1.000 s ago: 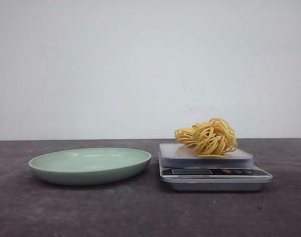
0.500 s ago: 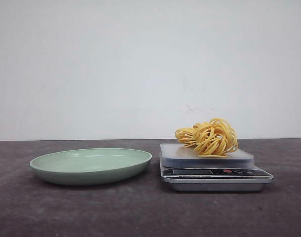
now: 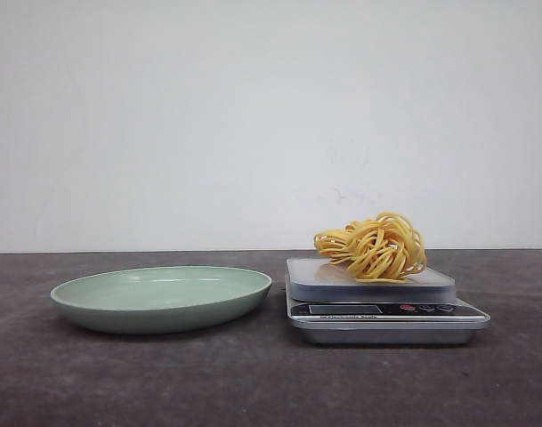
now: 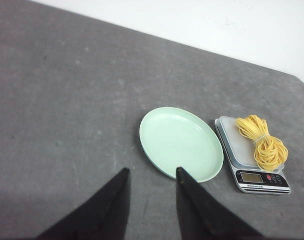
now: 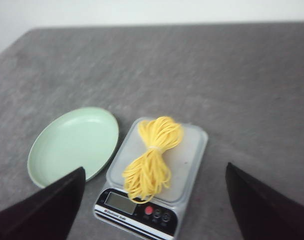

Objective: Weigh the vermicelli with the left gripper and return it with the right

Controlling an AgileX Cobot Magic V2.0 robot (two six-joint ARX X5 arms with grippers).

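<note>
The vermicelli [image 3: 375,246], a yellow bundle of coiled strands, lies on the platform of a small silver kitchen scale [image 3: 386,311]. It also shows as vermicelli [image 5: 152,157] on the scale [image 5: 186,165] in the right wrist view and as vermicelli [image 4: 262,141] in the left wrist view. An empty pale green plate [image 3: 160,298] sits left of the scale. My left gripper [image 4: 152,172] hangs open high above the table, well back from the plate. My right gripper [image 5: 155,172] is open wide, high above the table, back from the scale, holding nothing. Neither gripper appears in the front view.
The dark grey table [image 3: 253,382] runs to a white wall [image 3: 253,124] behind. The scale's display and red button [image 5: 148,210] face the front edge.
</note>
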